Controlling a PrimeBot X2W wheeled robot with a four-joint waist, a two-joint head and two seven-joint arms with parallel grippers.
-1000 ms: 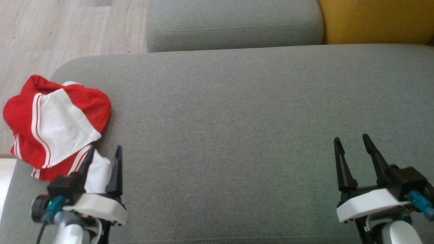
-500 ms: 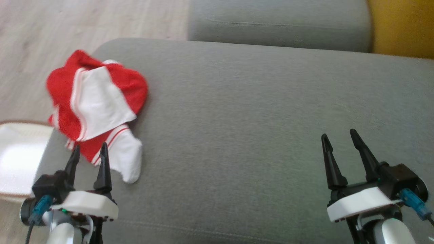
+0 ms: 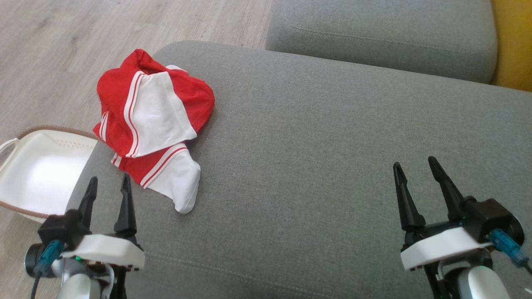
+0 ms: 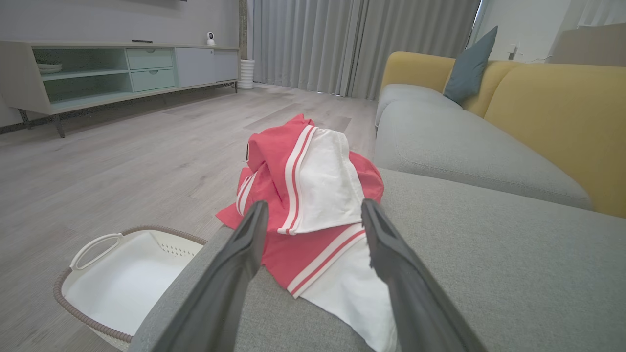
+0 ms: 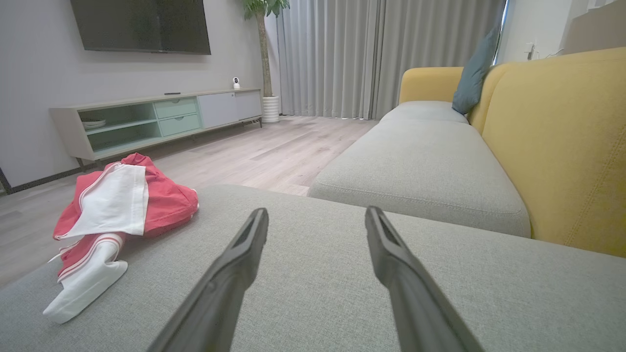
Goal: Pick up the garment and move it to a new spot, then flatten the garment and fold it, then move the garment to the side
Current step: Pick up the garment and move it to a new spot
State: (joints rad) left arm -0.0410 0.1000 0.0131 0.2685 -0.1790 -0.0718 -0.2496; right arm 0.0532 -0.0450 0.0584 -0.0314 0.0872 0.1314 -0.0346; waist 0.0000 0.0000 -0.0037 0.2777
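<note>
Hovering at the near left corner of the seat (image 3: 316, 166), the left fingers (image 3: 124, 203) stand spread wide with nothing between them. Over on the near right, the right fingers (image 3: 404, 197) are spread and empty too, pointing out over bare grey cushion.

Now the garment (image 3: 153, 120), a red and white bundle, sits crumpled at the left end of the seat, its left side right at the cushion's edge above the basket (image 3: 41, 166) on the floor. Its nearest part is a white flap just ahead of the left fingers and a touch to their right. From there the heap runs away toward the far left corner, so its long axis goes near to far, leaning slightly left.

From the left wrist, the bundle lies dead ahead, framed between the two fingertips, close but apart. From the right wrist it sits far off to the left, well apart across open seat.

So this looks like the left arm's grab: reach straight forward and down onto the near flap or the red fold behind it. Plenty of open seat to the right for a new spot.
</note>
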